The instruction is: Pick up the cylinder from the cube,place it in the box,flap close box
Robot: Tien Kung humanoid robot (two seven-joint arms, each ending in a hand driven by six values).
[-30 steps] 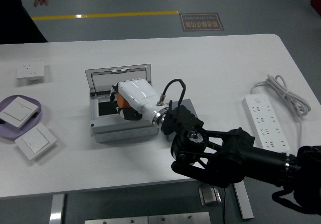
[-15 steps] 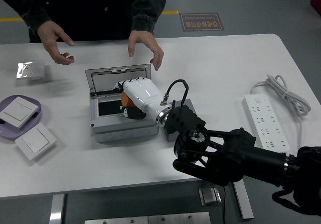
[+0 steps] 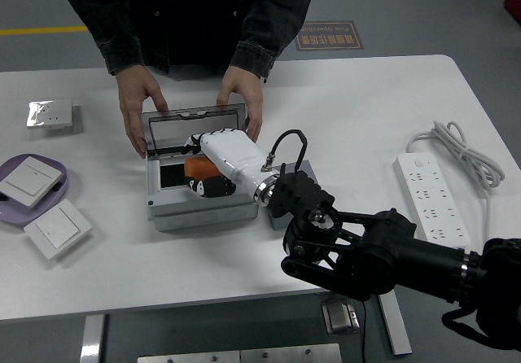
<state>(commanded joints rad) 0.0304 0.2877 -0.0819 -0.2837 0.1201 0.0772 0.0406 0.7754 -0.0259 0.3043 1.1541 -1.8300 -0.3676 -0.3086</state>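
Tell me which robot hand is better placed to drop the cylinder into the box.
The right hand: it already grips the orange cylinder over the open box. The left arm is out of view.

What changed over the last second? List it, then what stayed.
The person stepped up to the far side; both hands came down and gripped the box by its open lid. The right hand stayed inside the box, holding the orange cylinder. Switches, purple plate and power strip stayed put.
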